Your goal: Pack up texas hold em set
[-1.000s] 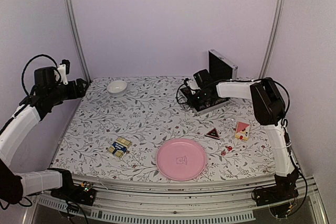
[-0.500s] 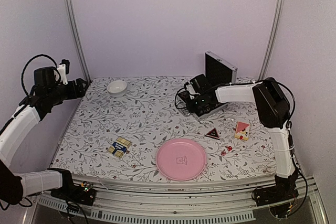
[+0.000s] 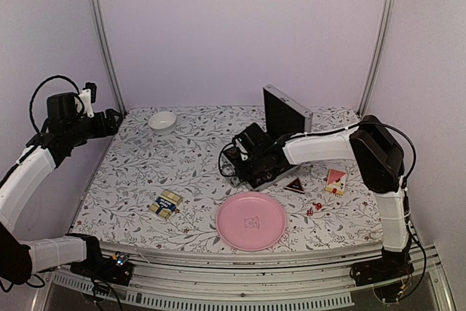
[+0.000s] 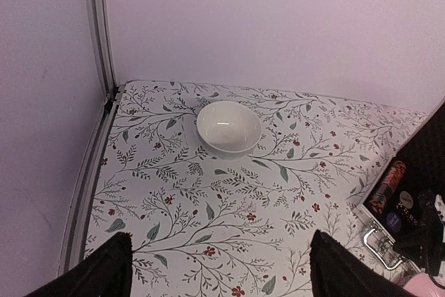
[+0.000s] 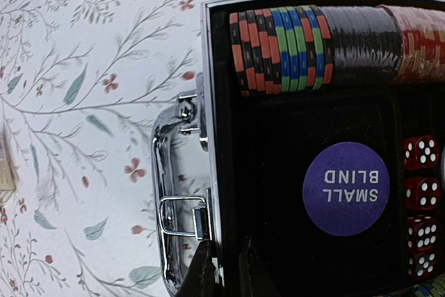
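Now right gripper pinched tight on front rim of case, beside handle, seemingly; case mid-table, lid up; left gripper spread wide, hovering near bowl. Risk: thin rim slips out, case jolts, chips scatter.

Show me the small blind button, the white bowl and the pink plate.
small blind button (image 5: 345, 188): right wrist view, its purple face.
white bowl (image 4: 229, 124): left wrist view, its inside.
pink plate (image 3: 237, 228): top external view, bare middle.
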Motion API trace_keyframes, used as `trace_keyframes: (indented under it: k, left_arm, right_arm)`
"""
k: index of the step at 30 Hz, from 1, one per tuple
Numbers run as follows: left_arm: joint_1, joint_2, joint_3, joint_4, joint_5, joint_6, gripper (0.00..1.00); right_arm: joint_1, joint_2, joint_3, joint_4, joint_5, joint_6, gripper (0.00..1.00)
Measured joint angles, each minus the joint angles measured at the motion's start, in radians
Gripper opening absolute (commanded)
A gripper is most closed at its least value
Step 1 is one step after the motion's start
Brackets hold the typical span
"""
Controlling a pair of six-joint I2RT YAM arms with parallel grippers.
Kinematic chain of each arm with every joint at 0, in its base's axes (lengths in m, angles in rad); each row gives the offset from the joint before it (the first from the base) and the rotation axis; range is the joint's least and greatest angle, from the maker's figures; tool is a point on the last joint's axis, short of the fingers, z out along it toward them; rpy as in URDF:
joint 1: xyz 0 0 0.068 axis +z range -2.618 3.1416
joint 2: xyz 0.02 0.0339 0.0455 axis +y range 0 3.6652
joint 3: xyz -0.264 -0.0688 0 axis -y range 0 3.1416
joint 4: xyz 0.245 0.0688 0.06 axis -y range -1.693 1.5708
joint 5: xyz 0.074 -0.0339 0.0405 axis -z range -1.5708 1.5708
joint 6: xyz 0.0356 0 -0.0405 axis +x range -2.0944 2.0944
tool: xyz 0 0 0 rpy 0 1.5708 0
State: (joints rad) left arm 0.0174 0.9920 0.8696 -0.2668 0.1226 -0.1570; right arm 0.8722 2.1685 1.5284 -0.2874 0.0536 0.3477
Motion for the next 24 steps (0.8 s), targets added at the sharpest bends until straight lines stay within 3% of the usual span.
trace_keyframes:
  k: [3,8,11,17,19,24]
  left_arm:
    - [0.0,-0.004,0.0,0.0,0.0,-0.001,0.89]
    - [0.0,-0.016,0.006,0.0,0.004,-0.037,0.9]
    - [-0.002,-0.008,0.052,-0.004,0.005,-0.08,0.91]
    - [-0.054,0.069,0.245,0.013,-0.009,-0.109,0.92]
    - [-0.077,0.093,0.289,0.035,-0.02,-0.105,0.97]
    - [-0.087,0.093,0.269,0.101,-0.091,-0.078,0.97]
  right_arm:
    - [0.035,-0.006,-0.005,-0.004,-0.019,0.027,0.09]
    - [0.064,-0.029,-0.023,-0.017,-0.05,0.058,0.47]
    - [0.07,-0.08,-0.051,-0.05,-0.073,0.059,0.57]
    - [0.077,-0.288,-0.122,-0.143,-0.039,0.058,0.67]
    - [0.077,-0.379,-0.159,-0.171,-0.012,0.073,0.69]
    - [0.053,-0.589,-0.335,-0.238,0.022,0.179,0.69]
